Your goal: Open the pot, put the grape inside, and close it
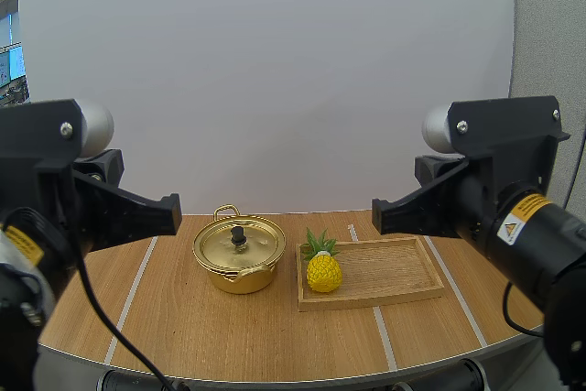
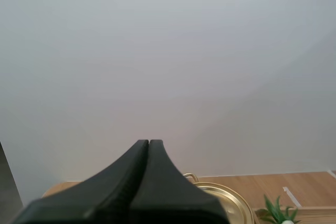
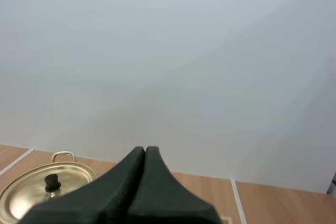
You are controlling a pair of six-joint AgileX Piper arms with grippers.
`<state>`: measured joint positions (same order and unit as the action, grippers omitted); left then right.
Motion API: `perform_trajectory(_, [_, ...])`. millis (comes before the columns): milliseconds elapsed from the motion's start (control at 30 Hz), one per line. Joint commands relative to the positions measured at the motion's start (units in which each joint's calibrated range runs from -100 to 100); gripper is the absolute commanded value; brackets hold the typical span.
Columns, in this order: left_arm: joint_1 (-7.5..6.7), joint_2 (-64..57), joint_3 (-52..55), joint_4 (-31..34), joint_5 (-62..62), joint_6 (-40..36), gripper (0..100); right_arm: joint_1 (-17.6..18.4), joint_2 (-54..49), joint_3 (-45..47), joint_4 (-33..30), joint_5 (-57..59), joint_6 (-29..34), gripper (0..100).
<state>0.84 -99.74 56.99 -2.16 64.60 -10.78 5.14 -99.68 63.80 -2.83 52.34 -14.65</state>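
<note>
Evidently the left fingers [image 2: 137,155], up-left of the pot [image 1: 239,254], sit nearer than the right fingers [image 3: 137,157]; both closed, empty.

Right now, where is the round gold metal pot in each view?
High view: pot left of rectangular wooden tray, lid on.
Left wrist view: pot beyond shut left gripper, near green pineapple leaves.
Right wrist view: pot beside shut right gripper.
Shared landmark: pot's loop handle.
</note>
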Motion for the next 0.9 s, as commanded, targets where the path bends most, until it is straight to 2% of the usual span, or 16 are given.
perform_trajectory(0, [-0.15,-0.26,9.52,2.69,-9.62,5.33,0,-0.28,-0.32,7.38,-3.86,-15.24,-0.19,0])
perform_trajectory(67, [-0.15,-0.26,11.89,3.13,-11.48,9.9,0,-0.28,-0.32,9.92,-5.39,-15.24,-0.19,0])
perform_trajectory(200, [-0.15,-0.26,17.28,3.13,-23.38,11.32,0,-0.44,-0.32,15.24,-5.63,-17.91,-0.19,0])
perform_trajectory(300, [-0.15,-0.26,22.16,3.13,-30.7,11.32,0,-1.54,-0.32,20.58,-5.63,-25.97,-0.19,0])
perform_trajectory(400, [-0.15,-0.26,28.15,3.13,-36.83,11.32,0,-2.55,-0.32,26.09,-5.63,-38.83,-0.19,0])
perform_trajectory(533, [-0.15,-0.26,36.12,3.02,-52.92,10.15,0,-3.08,-0.32,32.72,-5.63,-49.46,0.11,0])
perform_trajectory(633, [-0.15,-0.26,41.37,3.02,-61.47,7.18,0,-3.08,-0.32,36.2,-5.63,-49.69,0.11,0])
perform_trajectory(700, [-0.15,-0.26,43.01,3.02,-62.66,4.99,0,-3.08,-0.32,36.2,-5.63,-49.52,0.11,0])
perform_trajectory(767, [-0.22,-0.26,43.01,2.87,-62.87,2.38,0,-3.08,-0.32,36.2,-4.49,-44.89,0.21,0])
perform_trajectory(867, [-0.42,-0.26,43.01,2.87,-55.52,-1.02,0,-3.08,-0.32,36.2,-3.17,-42.81,0.21,0])
